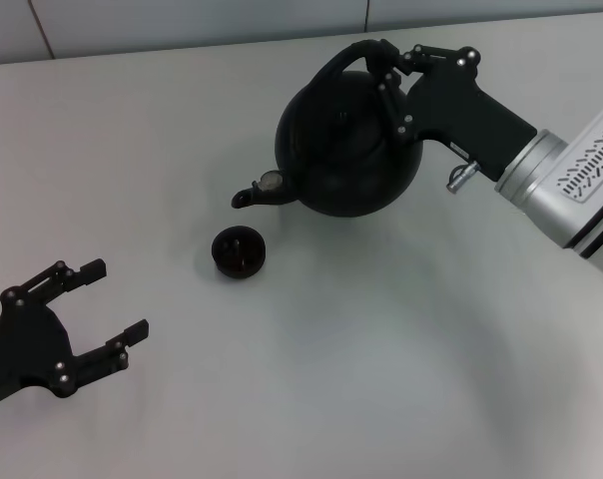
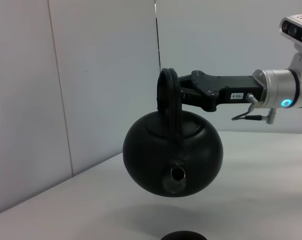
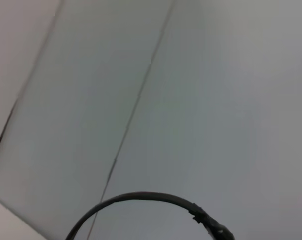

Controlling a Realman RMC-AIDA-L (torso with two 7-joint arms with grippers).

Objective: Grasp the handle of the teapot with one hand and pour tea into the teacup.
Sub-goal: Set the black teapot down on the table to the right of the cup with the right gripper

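Black grippers, silver forearm.
Matte black linkage fingers [image 1: 92, 269] with silver screws on left gripper [image 1: 114, 299]; right gripper [image 1: 386, 70] alike, behind it a silver cuff, white label, blue ring light.

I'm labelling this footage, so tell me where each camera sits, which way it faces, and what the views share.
Head: on the robot's head, looking down at the table; shows the left gripper open, right gripper shut on the handle, the teapot tilted spout-down beside the teacup.
Left wrist: low, facing the lifted teapot spout-on, with the right arm.
Right wrist: aimed at the wall; only the teapot's handle.
Shared: head and left wrist both see teapot, teacup, right gripper.
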